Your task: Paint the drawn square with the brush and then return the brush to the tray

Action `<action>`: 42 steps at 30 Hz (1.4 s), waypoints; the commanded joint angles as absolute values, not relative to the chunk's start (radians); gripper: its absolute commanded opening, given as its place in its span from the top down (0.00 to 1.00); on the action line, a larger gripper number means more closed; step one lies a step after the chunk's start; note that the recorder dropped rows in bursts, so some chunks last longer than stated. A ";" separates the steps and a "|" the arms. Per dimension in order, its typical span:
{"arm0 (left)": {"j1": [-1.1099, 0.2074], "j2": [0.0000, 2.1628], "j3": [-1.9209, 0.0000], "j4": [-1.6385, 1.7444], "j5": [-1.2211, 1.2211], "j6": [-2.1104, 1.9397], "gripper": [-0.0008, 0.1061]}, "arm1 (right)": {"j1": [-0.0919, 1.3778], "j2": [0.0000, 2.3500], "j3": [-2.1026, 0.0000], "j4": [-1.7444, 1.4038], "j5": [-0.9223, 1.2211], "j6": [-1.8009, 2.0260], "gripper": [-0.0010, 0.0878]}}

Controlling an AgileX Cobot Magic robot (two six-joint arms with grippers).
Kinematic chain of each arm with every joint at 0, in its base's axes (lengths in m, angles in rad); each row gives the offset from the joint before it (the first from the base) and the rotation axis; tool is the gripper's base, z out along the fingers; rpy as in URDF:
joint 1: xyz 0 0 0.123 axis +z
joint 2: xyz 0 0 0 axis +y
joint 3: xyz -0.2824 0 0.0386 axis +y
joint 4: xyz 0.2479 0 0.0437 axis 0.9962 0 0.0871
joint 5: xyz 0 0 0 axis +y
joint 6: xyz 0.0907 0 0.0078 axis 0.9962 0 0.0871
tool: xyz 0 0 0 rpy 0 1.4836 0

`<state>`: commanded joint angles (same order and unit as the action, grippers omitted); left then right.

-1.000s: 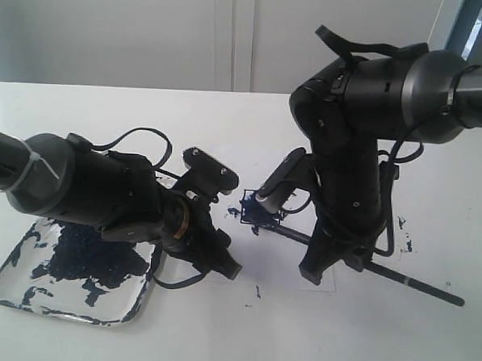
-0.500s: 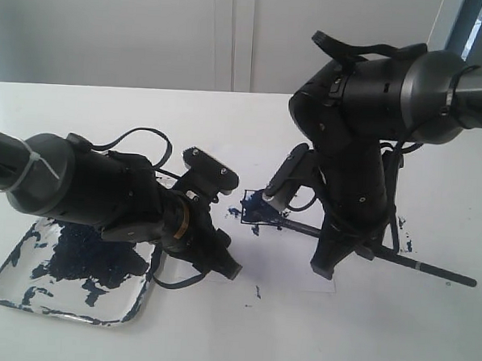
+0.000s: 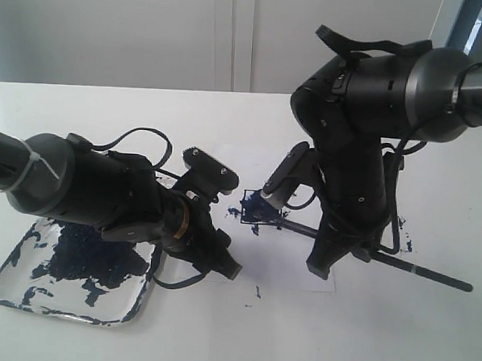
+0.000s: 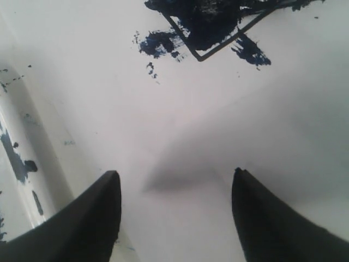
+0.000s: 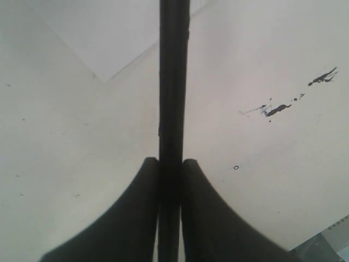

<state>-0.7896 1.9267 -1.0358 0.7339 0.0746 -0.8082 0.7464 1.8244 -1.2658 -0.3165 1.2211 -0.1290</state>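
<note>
The jaws of the right arm [image 3: 361,130] are clamped on the long thin black brush [image 5: 173,82], one dark finger pressed to each side of the handle. The brush lies at a low slant over the white worktop [image 3: 426,344]. Its free end points to the near right, and its bristle end reaches left to the small black hand-drawn square [image 3: 260,206]. The tip itself cannot be made out against the paint. The square sits on a white sheet of paper [image 3: 289,268] in the middle of the scene, daubed blue-black, with smears spilling past its outline. The jaws of the left arm [image 3: 87,189] stand apart with nothing between them, over the paper just near-left of the square. The shallow clear rectangular tray [image 3: 97,306], blotched with dark blue paint, rests at the near left, partly under the left arm.
</note>
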 joint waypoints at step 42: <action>-0.790 1.927 -1.036 0.734 0.075 -0.808 0.41 | 0.746 1.748 -1.185 -0.466 1.140 -0.021 0.99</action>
<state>-0.7896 1.9267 -1.0358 0.7339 0.0747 -0.8082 0.7464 1.7476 -1.1854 -0.4662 1.1402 -0.0214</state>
